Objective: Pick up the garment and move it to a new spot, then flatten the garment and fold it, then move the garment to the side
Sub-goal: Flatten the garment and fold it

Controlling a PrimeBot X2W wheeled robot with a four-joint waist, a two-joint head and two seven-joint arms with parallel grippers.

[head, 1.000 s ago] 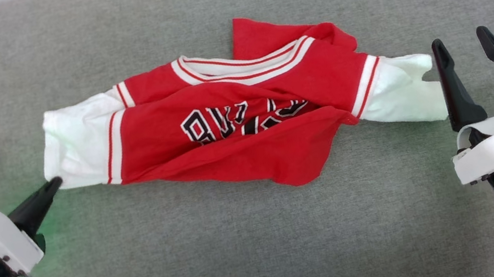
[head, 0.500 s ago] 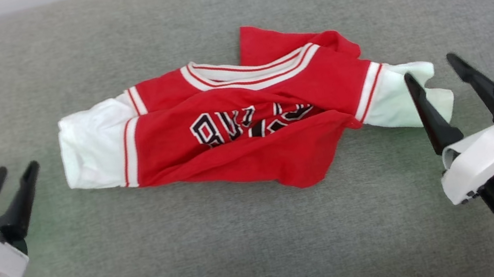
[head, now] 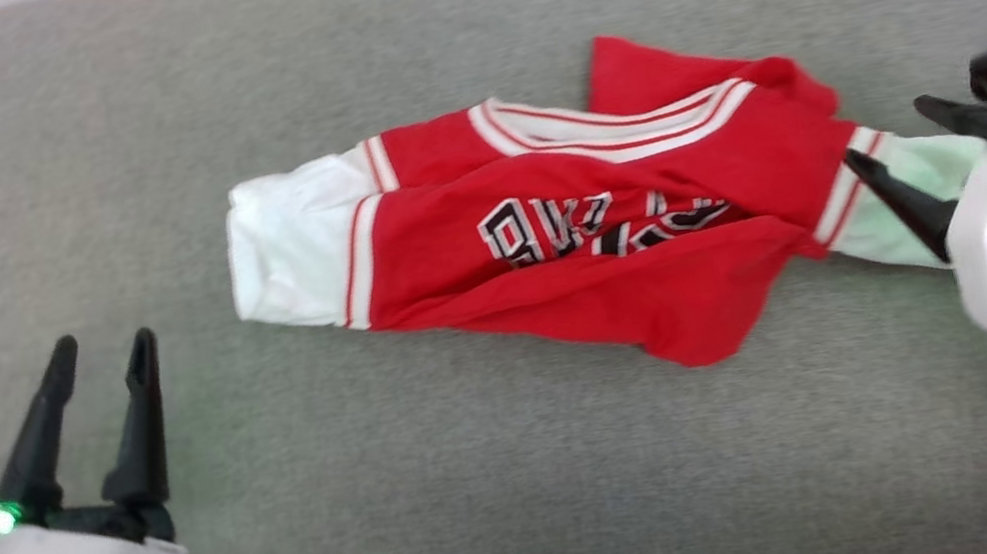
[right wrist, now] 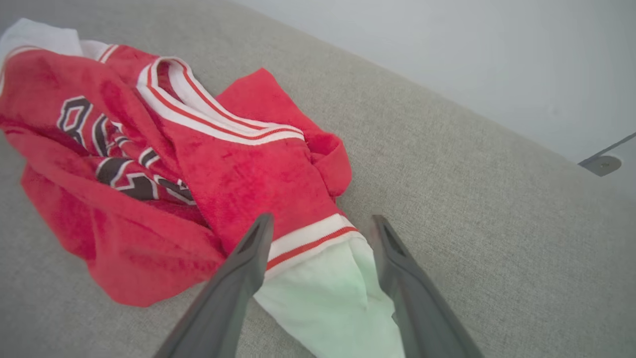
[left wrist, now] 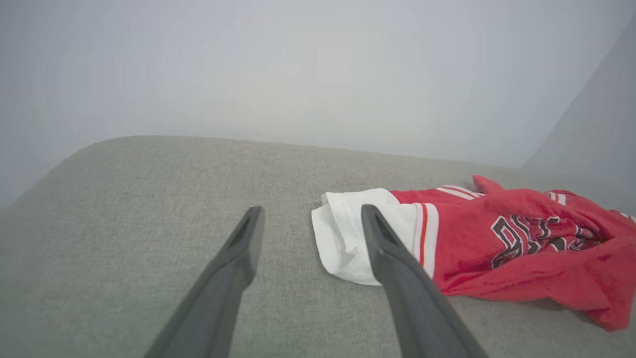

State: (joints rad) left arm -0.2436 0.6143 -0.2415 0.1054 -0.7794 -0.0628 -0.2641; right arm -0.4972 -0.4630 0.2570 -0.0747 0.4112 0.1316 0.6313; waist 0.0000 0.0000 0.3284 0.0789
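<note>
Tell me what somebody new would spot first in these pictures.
The crumpled bright red T-shirt with white short sleeves lies on the grey fabric surface, dark print up. The right tool stands open around the sleeve on the robot's right, while the left tool hangs open, apart from the other sleeve.

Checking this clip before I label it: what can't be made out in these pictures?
- Print on the garment: head view, a red fold covers its lower part; not readable whole.
- Right gripper: head view, motion blur; whether its fingers touch the white sleeve is unclear in the right wrist view too.
- Garment's far end: left wrist view, cut off by the right edge.
</note>
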